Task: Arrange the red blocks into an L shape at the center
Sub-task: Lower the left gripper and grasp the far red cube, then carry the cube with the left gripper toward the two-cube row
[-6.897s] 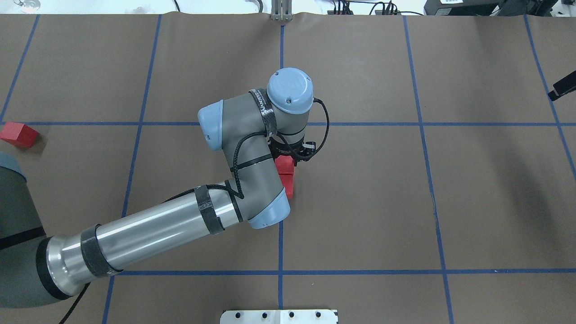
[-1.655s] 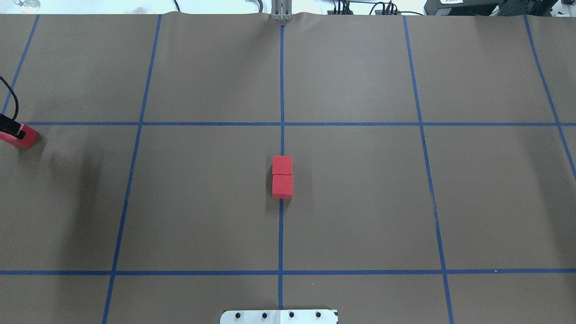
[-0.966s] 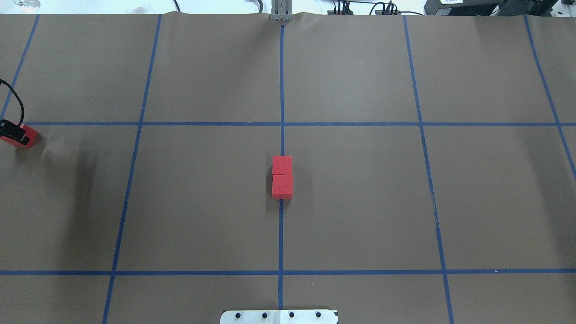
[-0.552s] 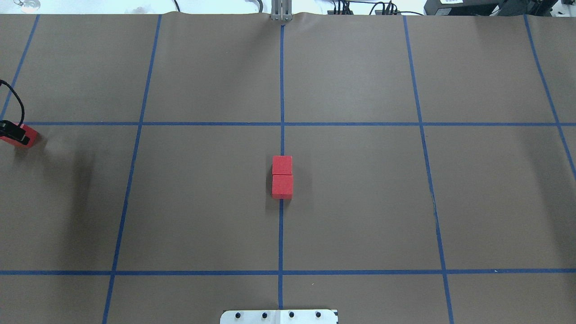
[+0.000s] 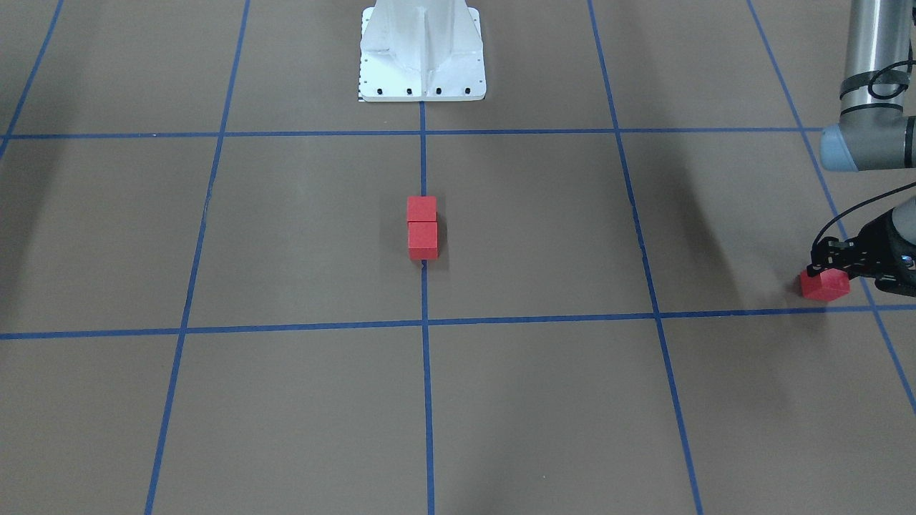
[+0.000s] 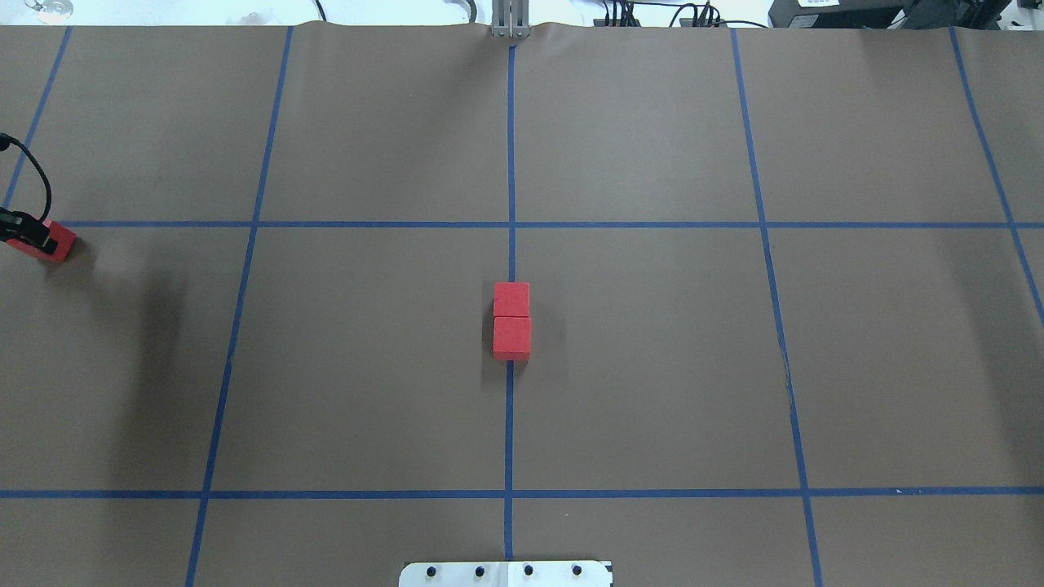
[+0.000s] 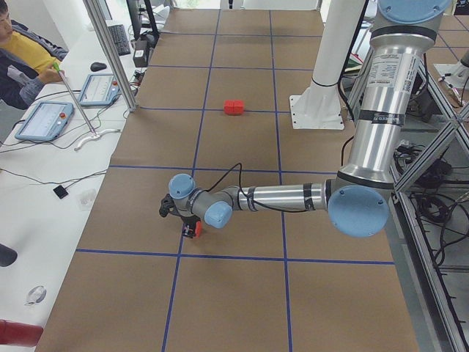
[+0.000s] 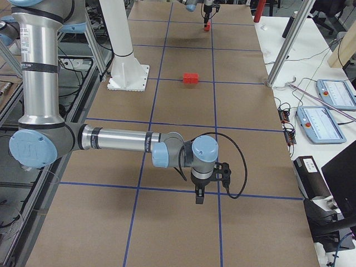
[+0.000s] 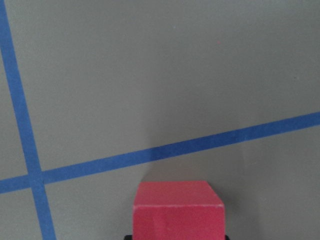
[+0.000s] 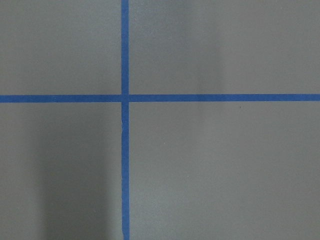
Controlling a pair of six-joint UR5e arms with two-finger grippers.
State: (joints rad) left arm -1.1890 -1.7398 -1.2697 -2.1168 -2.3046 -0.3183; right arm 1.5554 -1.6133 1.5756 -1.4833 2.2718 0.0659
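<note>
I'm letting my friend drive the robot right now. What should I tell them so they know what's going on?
Left gripper: shut on the third red block, far out on the robot's left side.
Right gripper: holds nothing, over bare floor; open or shut cannot be told.
Done: the far red block and near red block touch in a line at the center.
Left: set the third block beside one end to make the L.
</note>
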